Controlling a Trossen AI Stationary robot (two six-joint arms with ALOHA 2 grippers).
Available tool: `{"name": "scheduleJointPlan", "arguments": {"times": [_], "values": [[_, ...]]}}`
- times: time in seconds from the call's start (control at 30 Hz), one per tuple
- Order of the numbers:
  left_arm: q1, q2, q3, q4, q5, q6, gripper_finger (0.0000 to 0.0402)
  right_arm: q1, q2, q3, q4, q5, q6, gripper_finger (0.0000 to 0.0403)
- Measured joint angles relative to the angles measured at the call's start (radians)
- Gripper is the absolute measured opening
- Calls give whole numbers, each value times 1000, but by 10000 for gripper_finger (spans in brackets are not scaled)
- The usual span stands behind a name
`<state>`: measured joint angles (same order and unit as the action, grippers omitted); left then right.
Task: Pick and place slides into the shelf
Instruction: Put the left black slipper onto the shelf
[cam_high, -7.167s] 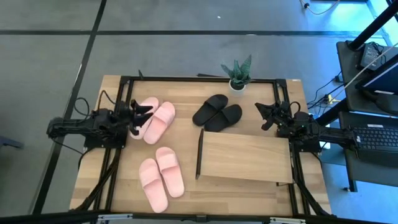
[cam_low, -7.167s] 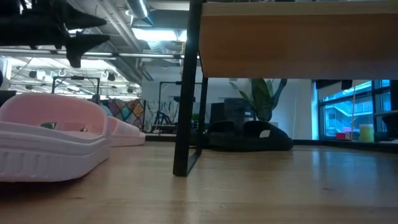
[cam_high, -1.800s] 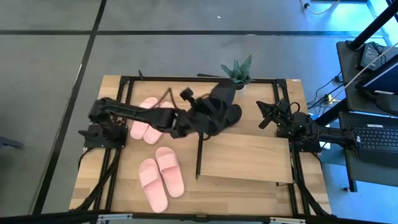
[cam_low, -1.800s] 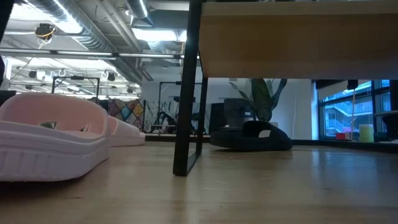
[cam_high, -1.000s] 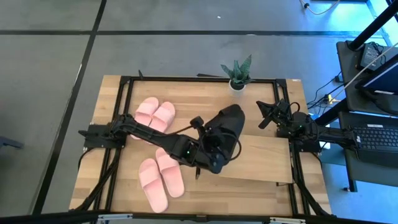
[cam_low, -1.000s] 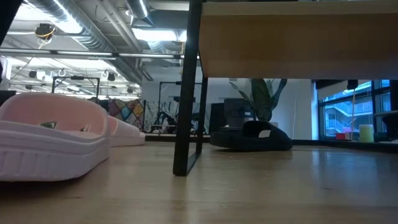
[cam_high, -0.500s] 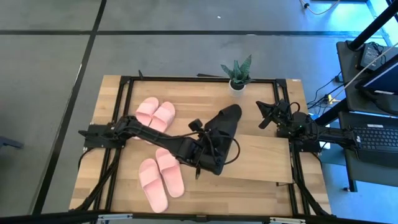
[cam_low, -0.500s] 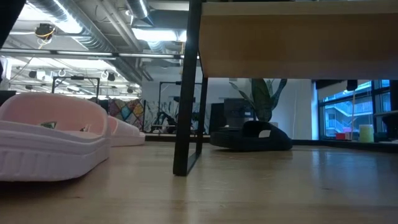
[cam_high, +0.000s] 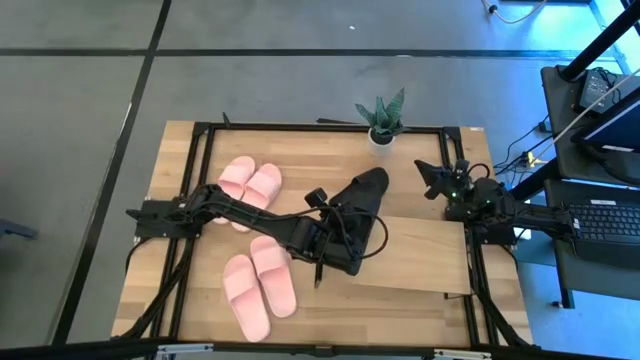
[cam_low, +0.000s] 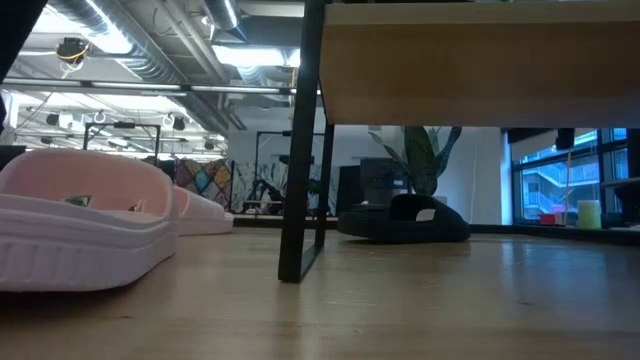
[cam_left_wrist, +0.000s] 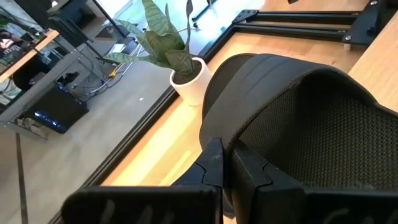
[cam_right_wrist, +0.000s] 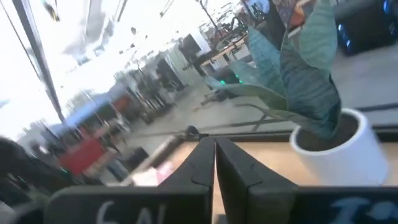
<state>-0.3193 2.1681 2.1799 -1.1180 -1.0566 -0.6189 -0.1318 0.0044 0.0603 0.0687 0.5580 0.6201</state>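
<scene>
The left gripper reaches across the middle of the tabletop, its jaws clamped on a black slide that it holds lifted and tilted over the far-left corner of the shelf. In the left wrist view the slide's wide mesh-lined strap fills the space just ahead of the pinched fingers, and a small potted plant stands beyond it at the tabletop's far edge. The second black slide lies flat on the tabletop beyond the shelf's dark leg. One pink pair lies behind the left arm's reach, and the other pink pair lies on the near side of it, both well apart from the jaws. The right gripper is moving at the right edge of the tabletop, its jaws closed on nothing, pointed toward the plant.
</scene>
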Motion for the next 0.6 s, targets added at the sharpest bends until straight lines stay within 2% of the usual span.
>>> {"name": "scheduleJointPlan", "arguments": {"times": [0.23, 0.4, 0.5, 0.6], "values": [[1, 0, 0, -6, 0, 1, 1, 0, 0, 106, 2, -63, -71, 19], [1, 0, 0, -22, -5, 2, 1, 0, 0, 167, -1, -245, -106, 26], [1, 0, 0, -22, -5, 1, 1, 0, 0, 189, -1, -335, -95, 49], [1, 0, 0, -23, -5, 6, 1, 0, 0, 194, -15, -353, -36, 88]]}}
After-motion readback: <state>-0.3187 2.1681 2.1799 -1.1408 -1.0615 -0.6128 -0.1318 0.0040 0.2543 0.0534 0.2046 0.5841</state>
